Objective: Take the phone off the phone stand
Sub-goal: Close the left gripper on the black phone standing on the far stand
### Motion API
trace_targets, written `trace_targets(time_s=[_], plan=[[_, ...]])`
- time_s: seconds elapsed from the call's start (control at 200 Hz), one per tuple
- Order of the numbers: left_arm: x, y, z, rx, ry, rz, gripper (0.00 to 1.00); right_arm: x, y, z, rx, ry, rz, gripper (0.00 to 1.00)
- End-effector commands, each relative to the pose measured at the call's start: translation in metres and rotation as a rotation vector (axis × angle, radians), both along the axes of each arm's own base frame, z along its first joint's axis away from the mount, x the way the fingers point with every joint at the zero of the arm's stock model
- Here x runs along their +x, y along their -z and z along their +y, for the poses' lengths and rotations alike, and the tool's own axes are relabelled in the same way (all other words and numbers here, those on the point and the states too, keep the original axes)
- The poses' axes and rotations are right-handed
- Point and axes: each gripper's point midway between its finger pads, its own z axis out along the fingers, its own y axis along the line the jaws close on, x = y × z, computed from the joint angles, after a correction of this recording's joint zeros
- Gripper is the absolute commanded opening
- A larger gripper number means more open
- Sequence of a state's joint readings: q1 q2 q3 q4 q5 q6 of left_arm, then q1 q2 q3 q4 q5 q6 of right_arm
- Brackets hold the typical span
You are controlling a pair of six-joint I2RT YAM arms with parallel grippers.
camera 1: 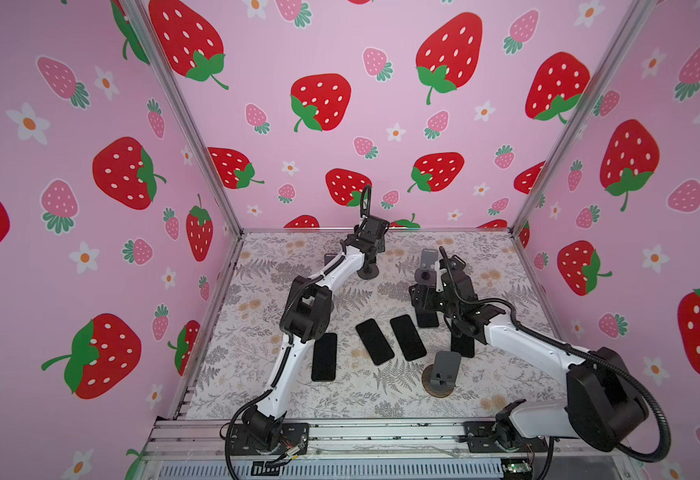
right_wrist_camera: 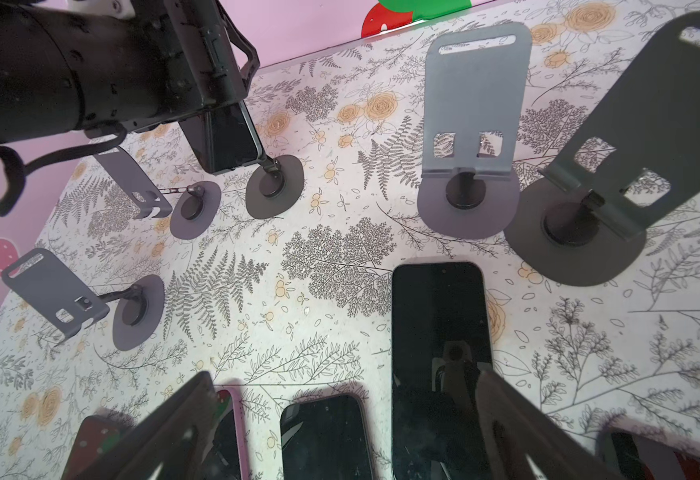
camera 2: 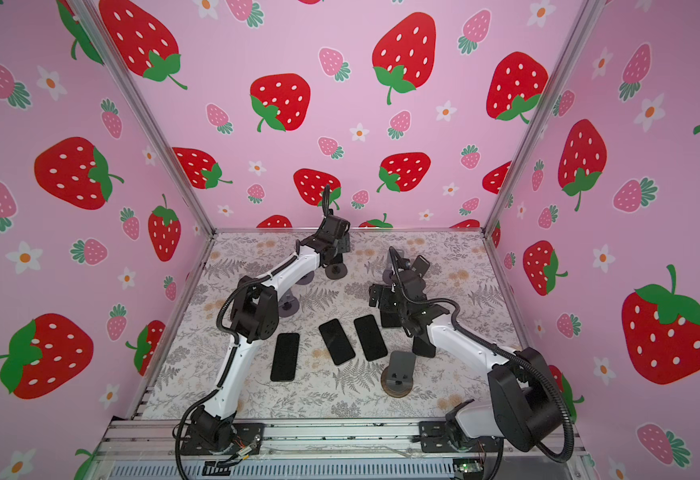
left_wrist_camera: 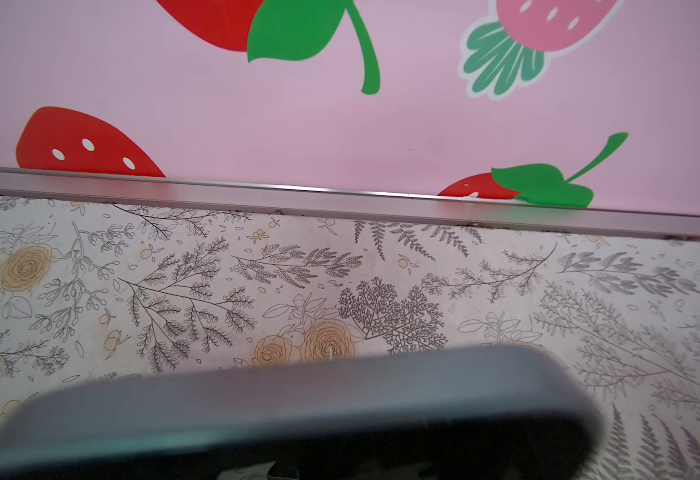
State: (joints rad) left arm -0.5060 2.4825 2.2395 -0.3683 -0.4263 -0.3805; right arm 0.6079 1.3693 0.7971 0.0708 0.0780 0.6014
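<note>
Left tool (right_wrist_camera: pixel 211 145) at the black slab phone (right_wrist_camera: pixel 236 137), which sits on the grey round-footed metal stand (right_wrist_camera: pixel 273 187) far back on the floral-papered desk (right_wrist_camera: pixel 340 257).
I cannot tell whether the left tool grips it; the right tool (right_wrist_camera: pixel 342 376) hangs spread wide above dark phones (right_wrist_camera: pixel 439 332) lying flat.

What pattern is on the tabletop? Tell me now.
The tabletop is white with grey line-drawn ferns and branches plus tan roses. It shows clearest in the left wrist view.
</note>
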Motion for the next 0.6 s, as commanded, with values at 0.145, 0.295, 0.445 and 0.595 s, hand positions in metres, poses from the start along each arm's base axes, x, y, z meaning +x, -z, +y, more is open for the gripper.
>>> trace_targets(time_s=[0.145, 0.295, 0.445, 0.595], plan=[[0.004, -0.046, -0.005, -0.016, 0.044, -0.082, 0.75, -0.001, -0.002, 0.003, 0.017, -0.012, -0.008, 1.00], [0.001, -0.056, -0.004, -0.014, 0.046, -0.086, 0.73, 0.000, -0.001, 0.004, 0.016, -0.016, -0.007, 1.00], [-0.003, -0.066, -0.001, -0.007, 0.048, -0.090, 0.72, -0.001, 0.001, 0.004, 0.012, -0.017, 0.000, 1.00], [-0.005, -0.083, 0.000, -0.008, 0.063, -0.116, 0.72, -0.001, 0.002, 0.005, 0.013, -0.020, 0.006, 1.00]])
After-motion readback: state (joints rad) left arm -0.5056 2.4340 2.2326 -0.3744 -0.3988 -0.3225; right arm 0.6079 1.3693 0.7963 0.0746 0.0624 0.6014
